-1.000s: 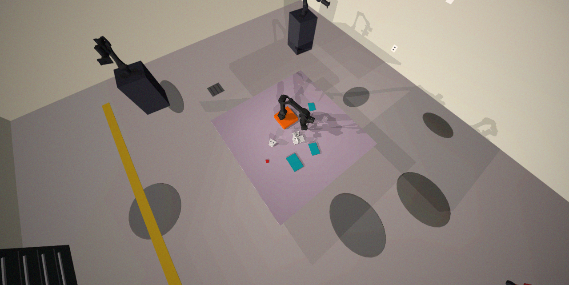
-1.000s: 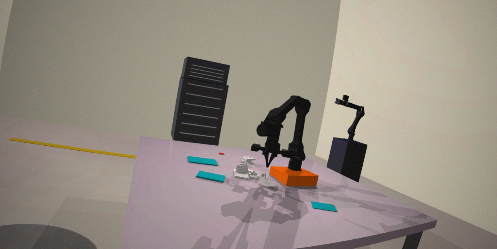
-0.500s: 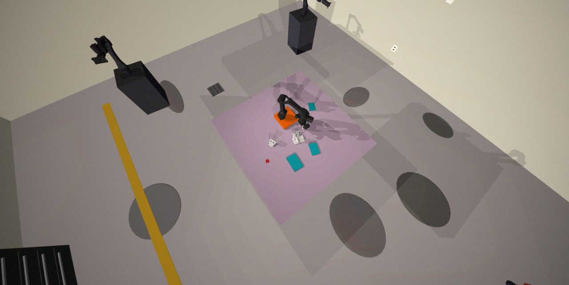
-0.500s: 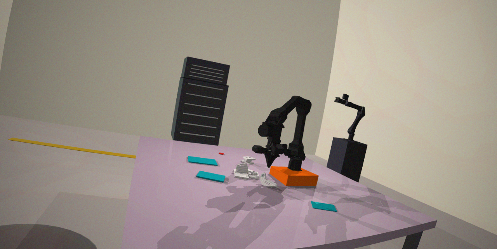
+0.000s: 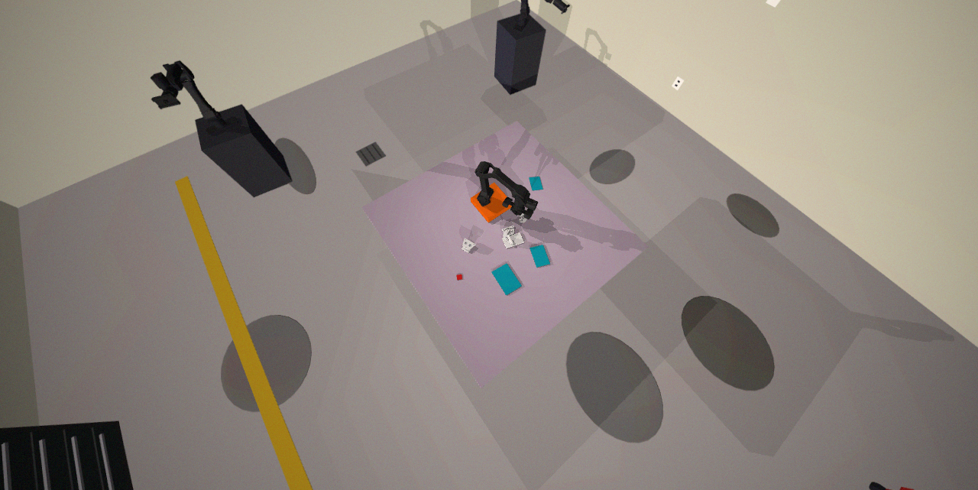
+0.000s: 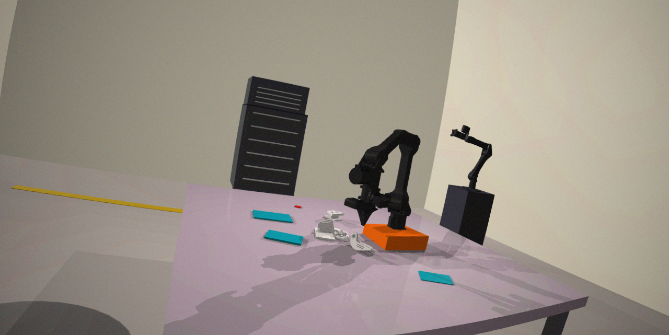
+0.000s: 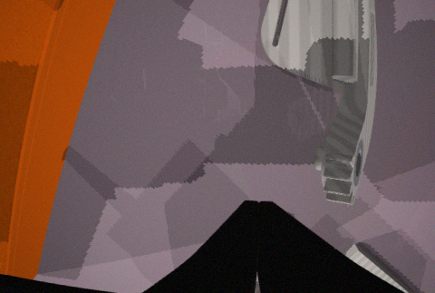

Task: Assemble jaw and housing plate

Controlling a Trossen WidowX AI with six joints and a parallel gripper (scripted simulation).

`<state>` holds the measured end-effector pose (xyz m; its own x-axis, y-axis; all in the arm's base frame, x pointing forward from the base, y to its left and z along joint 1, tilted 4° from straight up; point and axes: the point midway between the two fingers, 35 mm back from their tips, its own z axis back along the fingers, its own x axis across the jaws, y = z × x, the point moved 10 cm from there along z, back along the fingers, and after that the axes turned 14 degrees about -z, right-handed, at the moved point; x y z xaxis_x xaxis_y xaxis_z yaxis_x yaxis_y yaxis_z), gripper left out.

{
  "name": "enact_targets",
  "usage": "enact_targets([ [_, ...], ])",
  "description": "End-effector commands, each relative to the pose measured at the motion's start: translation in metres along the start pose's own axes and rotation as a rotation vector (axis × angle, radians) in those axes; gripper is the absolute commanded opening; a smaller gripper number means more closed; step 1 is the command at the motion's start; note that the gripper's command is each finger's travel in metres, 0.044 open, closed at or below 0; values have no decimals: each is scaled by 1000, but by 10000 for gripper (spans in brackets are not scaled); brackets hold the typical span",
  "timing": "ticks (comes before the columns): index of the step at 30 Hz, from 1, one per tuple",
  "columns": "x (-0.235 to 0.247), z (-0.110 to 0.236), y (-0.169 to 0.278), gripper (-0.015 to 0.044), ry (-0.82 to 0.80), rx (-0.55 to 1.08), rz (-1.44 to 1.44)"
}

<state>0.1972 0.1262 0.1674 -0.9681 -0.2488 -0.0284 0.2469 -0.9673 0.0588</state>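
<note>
My gripper [image 6: 363, 223] [image 7: 256, 215] is shut, with nothing between its fingertips, above the table beside the loose jaw. The loose light-grey jaw [image 5: 523, 219] [image 6: 361, 243] [image 7: 313, 16] lies on the table; in the wrist view it is at upper right, its gear teeth pointing down the picture, apart from my fingers. The white base assembly [image 5: 513, 238] [image 6: 322, 235] stands nearby, with a ribbed jaw [image 6: 325, 226] upright on it. The white housing plate [image 5: 468, 245] [image 6: 334, 214] is a separate piece, farther off beyond the base in the exterior view. The pins and any tooth mesh cannot be made out.
The orange block [image 5: 490, 212] [image 6: 405, 242] [image 7: 77, 102] under my arm stands close to the loose jaw. Teal pads [image 5: 506, 279] [image 5: 540, 255] [image 5: 535, 183] and a small red piece [image 5: 459, 277] [image 6: 298, 206] lie on the pink table [image 5: 478, 350] [image 6: 224, 267].
</note>
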Motion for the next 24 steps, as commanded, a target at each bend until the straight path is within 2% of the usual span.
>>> enact_targets([
  [1, 0, 0, 0, 0, 5, 2, 25],
  [24, -1, -33, 0, 0, 5, 2, 25],
])
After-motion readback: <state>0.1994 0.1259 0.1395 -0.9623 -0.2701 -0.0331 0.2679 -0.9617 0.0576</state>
